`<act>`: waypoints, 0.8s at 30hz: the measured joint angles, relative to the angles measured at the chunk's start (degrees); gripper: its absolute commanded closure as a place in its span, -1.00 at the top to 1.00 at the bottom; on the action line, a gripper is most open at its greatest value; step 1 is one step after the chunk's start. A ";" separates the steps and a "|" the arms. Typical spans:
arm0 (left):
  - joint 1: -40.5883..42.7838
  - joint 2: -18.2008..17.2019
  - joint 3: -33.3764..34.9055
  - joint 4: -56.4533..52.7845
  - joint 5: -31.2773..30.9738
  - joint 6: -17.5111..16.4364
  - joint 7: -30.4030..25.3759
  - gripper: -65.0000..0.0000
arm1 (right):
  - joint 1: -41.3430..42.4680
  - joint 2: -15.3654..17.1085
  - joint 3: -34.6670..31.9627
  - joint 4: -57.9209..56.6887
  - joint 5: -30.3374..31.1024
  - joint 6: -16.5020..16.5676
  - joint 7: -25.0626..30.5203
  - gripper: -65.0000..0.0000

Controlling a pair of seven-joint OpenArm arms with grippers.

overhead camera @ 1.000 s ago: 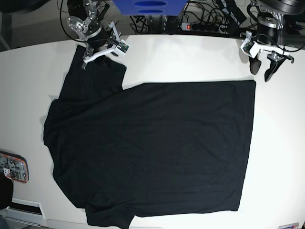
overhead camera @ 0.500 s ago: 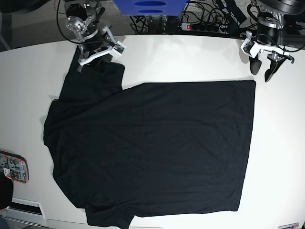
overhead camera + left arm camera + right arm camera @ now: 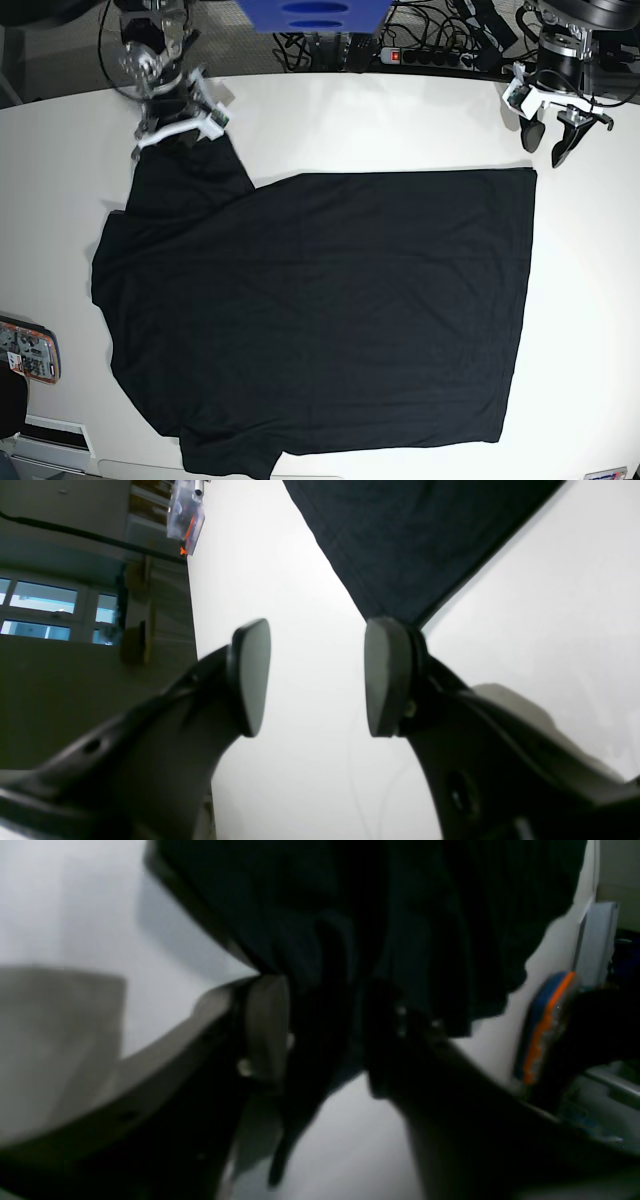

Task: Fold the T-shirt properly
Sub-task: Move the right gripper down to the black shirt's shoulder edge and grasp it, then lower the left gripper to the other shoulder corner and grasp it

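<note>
Black T-shirt (image 3: 320, 310) flat on white table (image 3: 400, 120), right tool (image 3: 320, 1035) closing on sleeve, left tool (image 3: 315, 680) apart.

right gripper (image 3: 172, 135) moved outward, jaws closing on T-shirt (image 3: 320, 310) sleeve, sleeve pulled narrower

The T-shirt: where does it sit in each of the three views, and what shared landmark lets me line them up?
Base: the T-shirt fills the middle of the white table, one sleeve reaching the right gripper.
Left wrist: only its corner shows at top, beyond the open left gripper.
Right wrist: dark cloth fills the top and hangs between the fingers.
Shared landmark: the white table.
</note>
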 measured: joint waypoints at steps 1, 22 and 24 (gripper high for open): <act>0.00 -0.04 0.00 0.00 0.00 0.00 -0.04 -0.15 | 1.33 0.15 0.02 -0.52 -0.13 0.87 -1.11 -0.73; -5.81 -0.39 2.19 -3.56 13.49 -0.13 9.94 0.11 | 0.96 0.15 0.04 -1.05 -0.92 0.39 -1.44 -1.00; -7.54 -1.01 5.01 -3.56 15.45 -1.38 11.28 0.10 | 0.96 0.17 0.04 -1.05 -0.92 0.39 -1.44 -1.00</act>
